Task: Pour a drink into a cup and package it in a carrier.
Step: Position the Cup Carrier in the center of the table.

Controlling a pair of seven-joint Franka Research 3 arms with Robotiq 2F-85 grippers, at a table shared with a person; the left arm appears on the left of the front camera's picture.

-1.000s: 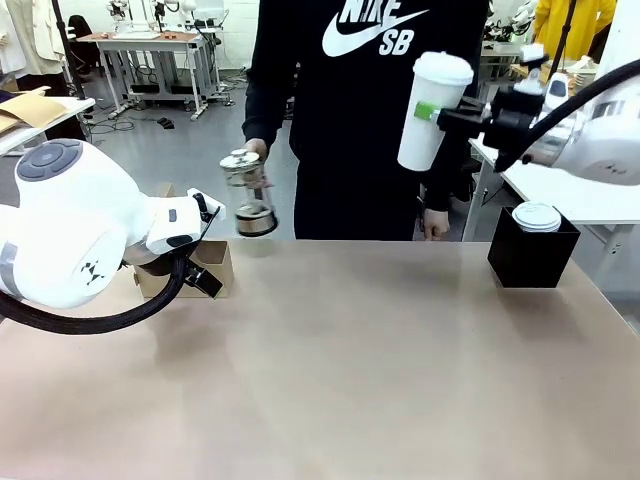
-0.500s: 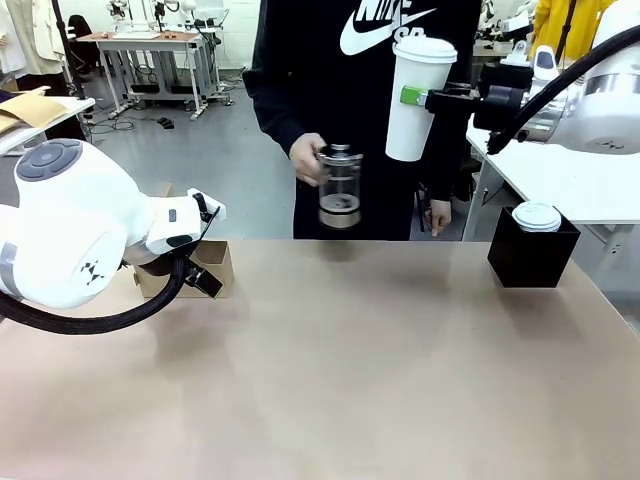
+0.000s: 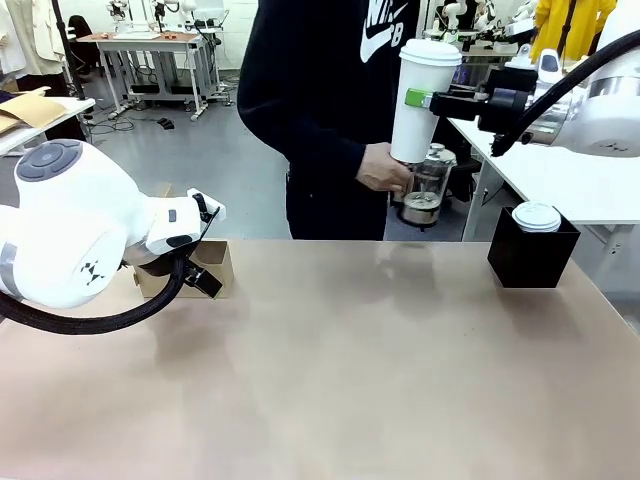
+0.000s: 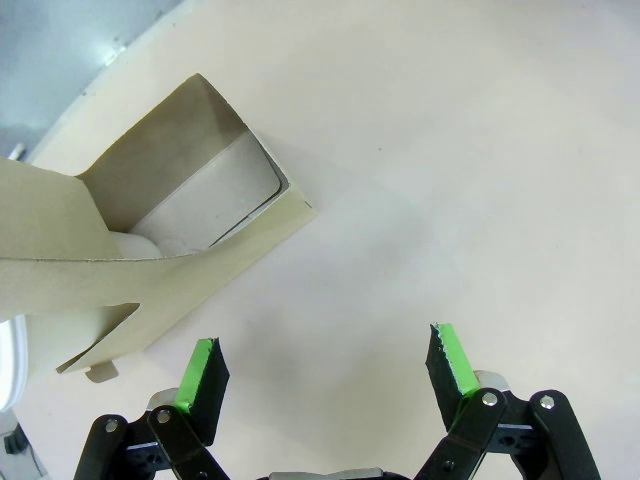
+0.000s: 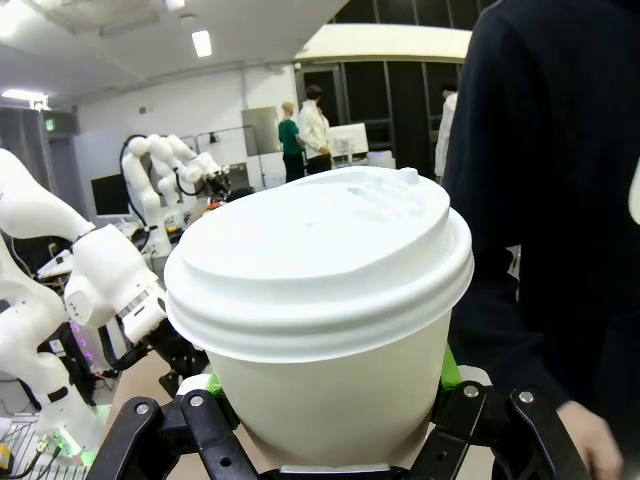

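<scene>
High above the table's far right, my right gripper (image 3: 420,98) is shut on the cup (image 3: 424,100), a tall white paper cup with a white lid, held upright. The lid fills the right wrist view, where the cup (image 5: 320,300) sits between the green pads of the right gripper (image 5: 330,380). Just below and behind the cup, the person's hand (image 3: 384,168) holds a clear glass jar (image 3: 425,190) with a little dark drink (image 3: 421,209) at its bottom. My left gripper (image 4: 325,362) hangs open over the tabletop beside the brown cardboard carrier (image 4: 170,230), touching nothing. The carrier (image 3: 212,262) is partly hidden behind my left arm.
A black square box (image 3: 532,255) stands at the table's far right with a stack of white lids (image 3: 537,216) in it. The person in a dark sweatshirt (image 3: 320,90) stands at the far edge. The tan tabletop (image 3: 350,370) is bare in the middle and front.
The person has carried the jar from the left across to the right, ending just under the held cup. My right gripper shifted the cup slightly. The left arm has not moved.
</scene>
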